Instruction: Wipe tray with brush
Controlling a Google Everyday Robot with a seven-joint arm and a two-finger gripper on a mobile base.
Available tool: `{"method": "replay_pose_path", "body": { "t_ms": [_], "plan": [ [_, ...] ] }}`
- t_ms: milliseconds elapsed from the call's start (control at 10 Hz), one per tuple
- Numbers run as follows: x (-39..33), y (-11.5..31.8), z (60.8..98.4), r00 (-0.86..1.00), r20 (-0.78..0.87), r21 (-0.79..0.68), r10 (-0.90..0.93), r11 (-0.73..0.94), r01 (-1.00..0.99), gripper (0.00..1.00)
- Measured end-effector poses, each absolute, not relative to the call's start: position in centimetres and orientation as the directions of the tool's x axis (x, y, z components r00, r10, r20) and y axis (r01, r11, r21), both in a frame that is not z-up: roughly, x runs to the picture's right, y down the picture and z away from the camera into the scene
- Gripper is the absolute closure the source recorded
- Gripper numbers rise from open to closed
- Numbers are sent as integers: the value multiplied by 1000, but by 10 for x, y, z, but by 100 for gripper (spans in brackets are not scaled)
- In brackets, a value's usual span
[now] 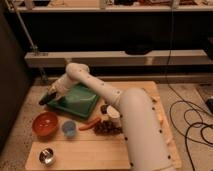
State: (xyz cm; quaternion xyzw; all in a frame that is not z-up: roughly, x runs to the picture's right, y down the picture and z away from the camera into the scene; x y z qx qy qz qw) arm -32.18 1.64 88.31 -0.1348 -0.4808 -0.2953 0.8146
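Fingers (55,91) clamped on the brush (45,98), the gripper (51,94) hangs at the left rim of the tray (80,96), its bed lying rightward in view.

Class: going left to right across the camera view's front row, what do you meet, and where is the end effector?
Orange bowl → blue cup → carrot → grapes. End effector at the green tray's left edge.

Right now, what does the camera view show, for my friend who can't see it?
A white robot arm reaches across a wooden table, its pincer and the dark brush at the left edge of the green tray. An orange bowl, blue cup and carrot sit in front.
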Motion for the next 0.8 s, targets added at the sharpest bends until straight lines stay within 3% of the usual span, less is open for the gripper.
{"method": "replay_pose_path", "body": {
  "t_ms": [400,800],
  "plan": [
    [-306,-17,929,417,833,30,-363,783,622,100],
    [-216,-12,936,504,792,-49,-345,787,615,100]
  ]
}}
